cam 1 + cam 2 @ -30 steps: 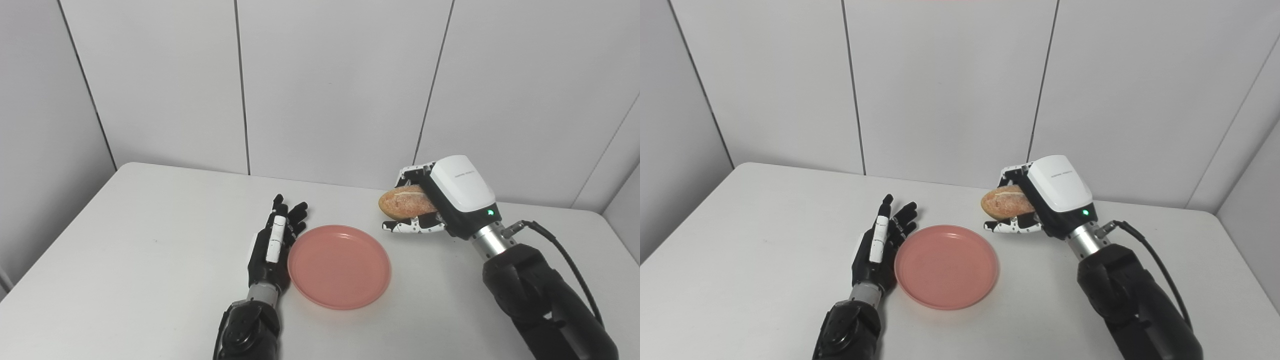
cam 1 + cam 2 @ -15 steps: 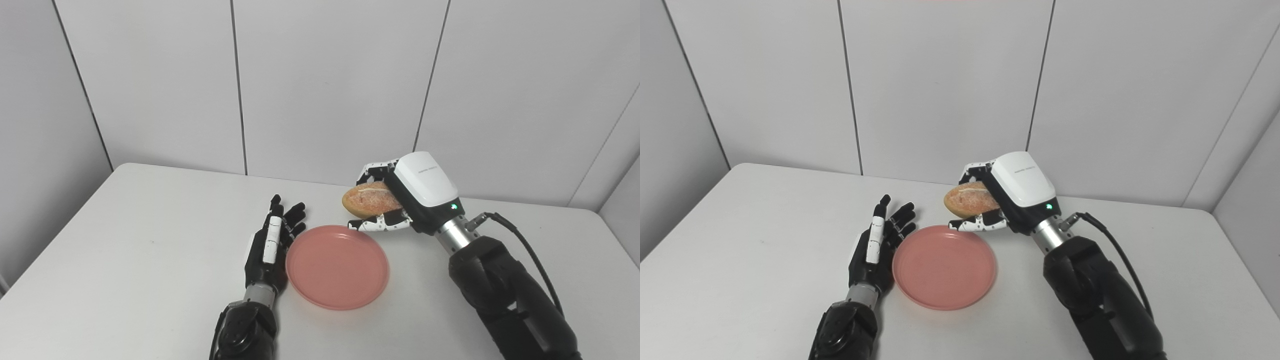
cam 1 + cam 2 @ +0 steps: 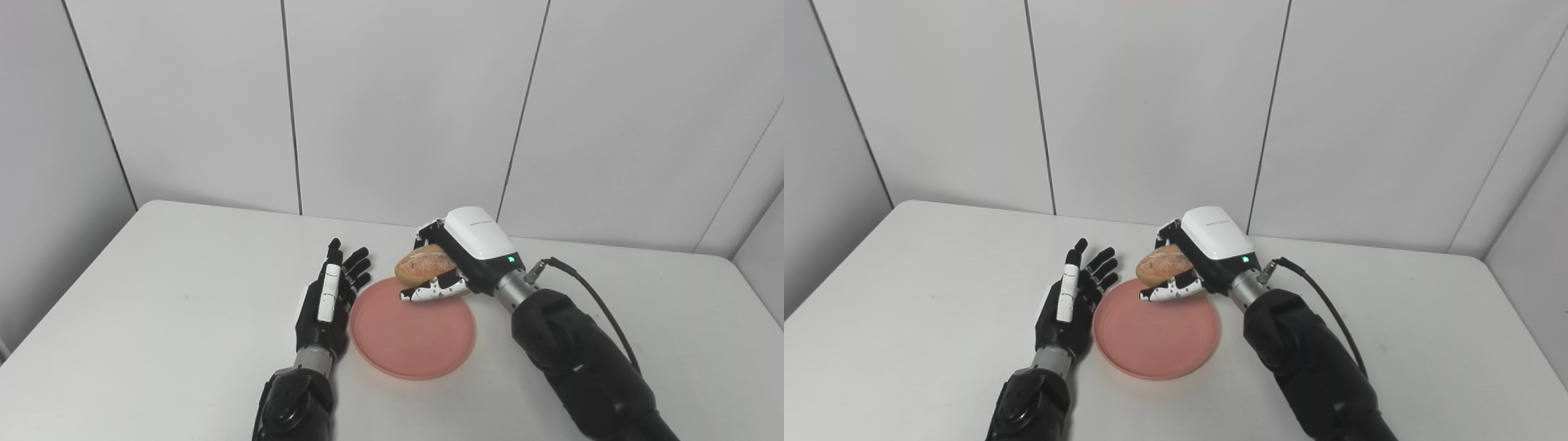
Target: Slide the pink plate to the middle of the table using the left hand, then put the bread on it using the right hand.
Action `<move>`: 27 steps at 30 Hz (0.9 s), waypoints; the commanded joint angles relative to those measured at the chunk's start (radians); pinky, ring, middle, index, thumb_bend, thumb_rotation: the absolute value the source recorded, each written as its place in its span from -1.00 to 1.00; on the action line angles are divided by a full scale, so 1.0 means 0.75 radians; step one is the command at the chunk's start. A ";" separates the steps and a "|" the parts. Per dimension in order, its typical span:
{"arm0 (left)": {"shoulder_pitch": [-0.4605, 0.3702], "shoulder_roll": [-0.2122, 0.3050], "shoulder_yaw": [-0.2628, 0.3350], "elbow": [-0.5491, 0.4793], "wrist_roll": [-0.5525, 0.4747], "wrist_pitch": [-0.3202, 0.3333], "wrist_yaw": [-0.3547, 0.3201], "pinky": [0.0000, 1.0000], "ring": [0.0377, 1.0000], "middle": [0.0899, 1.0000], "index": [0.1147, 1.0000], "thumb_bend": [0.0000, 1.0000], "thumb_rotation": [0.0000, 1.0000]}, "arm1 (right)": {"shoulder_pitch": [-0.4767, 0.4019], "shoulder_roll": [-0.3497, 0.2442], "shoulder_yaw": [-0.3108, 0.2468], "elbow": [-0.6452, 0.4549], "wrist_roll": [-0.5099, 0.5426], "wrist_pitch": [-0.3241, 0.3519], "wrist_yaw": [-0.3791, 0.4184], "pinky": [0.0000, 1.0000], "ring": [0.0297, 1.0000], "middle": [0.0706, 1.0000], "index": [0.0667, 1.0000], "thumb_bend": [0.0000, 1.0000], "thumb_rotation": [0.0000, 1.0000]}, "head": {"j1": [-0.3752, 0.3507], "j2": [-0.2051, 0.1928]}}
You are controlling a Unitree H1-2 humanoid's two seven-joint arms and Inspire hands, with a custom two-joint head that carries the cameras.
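Observation:
The pink plate [image 3: 416, 343] lies flat near the middle of the white table [image 3: 184, 318]. My left hand [image 3: 327, 303] rests open on the table, its fingers spread along the plate's left rim. A brown bread roll [image 3: 422, 264] is held in my right hand [image 3: 456, 266], which is shut on it. The roll hangs just above the far edge of the plate [image 3: 1151, 343]; whether it touches the plate I cannot tell. The right hand's white back covers the roll's right end.
Grey wall panels [image 3: 404, 104] stand right behind the table's far edge. A black cable [image 3: 603, 306] loops off the right forearm. Bare tabletop stretches to the left [image 3: 906, 306] and to the right [image 3: 1445, 343] of the plate.
My right hand has carried the bread left and down, from beyond the plate's right side to just over its far edge. The left hand and the plate have stayed put.

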 commanded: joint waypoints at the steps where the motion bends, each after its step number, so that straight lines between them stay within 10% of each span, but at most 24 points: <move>1: 0.055 0.004 0.007 0.038 0.006 0.077 0.029 0.76 0.76 0.64 1.00 0.84 0.61 | -0.087 0.007 0.006 0.001 -0.009 -0.036 -0.040 -0.67 -0.61 -0.53 -0.36 0.20 -0.17 | -0.001 0.005; 27: 0.033 -0.011 0.013 0.076 -0.011 0.065 0.034 0.76 0.74 0.64 1.00 0.86 0.56 | -0.164 0.039 0.136 0.210 -0.093 0.009 -0.016 -0.63 -0.55 -0.46 -0.22 0.21 -0.12 | 0.016 0.014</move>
